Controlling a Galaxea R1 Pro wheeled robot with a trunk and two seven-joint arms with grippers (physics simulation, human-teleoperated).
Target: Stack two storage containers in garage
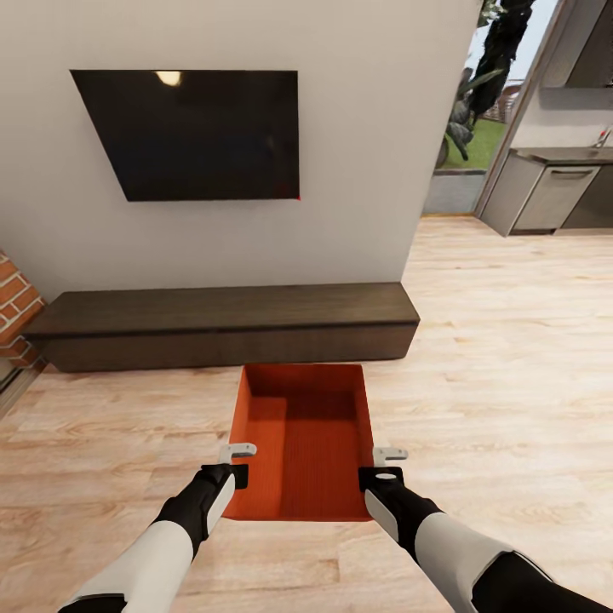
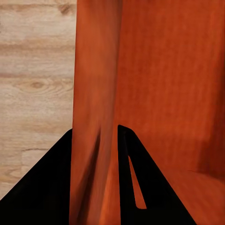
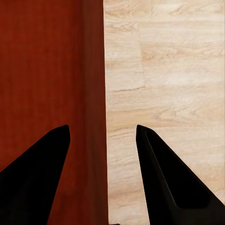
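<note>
Orange-red storage container (image 1: 300,443) lies between our two arms, above the light wood-plank floor (image 1: 494,358) of the living room, just in front of the low dark wood console (image 1: 223,326). It is open on top and we see its ribbed inside bottom. Our left gripper (image 1: 239,460) is at the left long wall of the container, near the corner closest to us. In the left wrist view the fingers (image 2: 131,173) stand on both sides of this wall, one outside and one inside, and they press close on it, so they are clamped on the wall. Our right gripper (image 1: 387,464) is at the right long wall, also near the close corner. In the right wrist view its fingers (image 3: 166,178) are apart, one over the inside of the container (image 3: 47,70) and one over the floor (image 3: 164,70), with the wall between them and a gap on each side. On the pale wall behind the console hangs a black TV (image 1: 191,134). At the left edge we see a piece of red brick fireplace (image 1: 15,306). At the right, far from us, there are grey kitchen cabinets (image 1: 549,191).
</note>
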